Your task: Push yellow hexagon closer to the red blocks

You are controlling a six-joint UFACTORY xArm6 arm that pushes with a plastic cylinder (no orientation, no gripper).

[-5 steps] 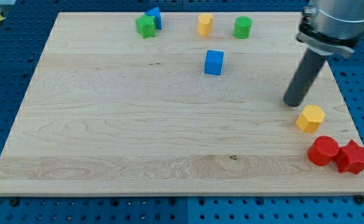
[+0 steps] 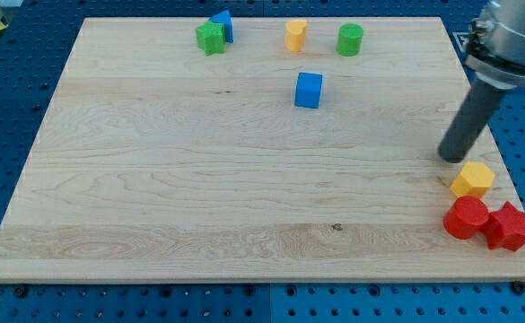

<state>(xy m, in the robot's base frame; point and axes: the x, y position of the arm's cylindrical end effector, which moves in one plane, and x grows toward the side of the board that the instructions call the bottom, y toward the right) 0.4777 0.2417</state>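
Observation:
The yellow hexagon [image 2: 472, 179] lies near the board's lower right corner, just above the red cylinder [image 2: 466, 218] and close to touching it. The red star-shaped block [image 2: 510, 226] sits right of the red cylinder, against it. My tip [image 2: 451, 158] rests on the board just up and left of the yellow hexagon, very close to its upper left side. The dark rod slants up to the right, out of the view's top.
A blue cube [image 2: 309, 90] stands in the upper middle. A green star-like block [image 2: 210, 38] and a blue block [image 2: 223, 24] sit together at the top. A yellow cylinder [image 2: 296, 35] and a green cylinder [image 2: 350, 39] stand along the top edge. The board's right edge [image 2: 500, 170] is near the hexagon.
My tip moved right and slightly down. The yellow hexagon slid right and down, ending closer to the red cylinder. The red blocks stayed put.

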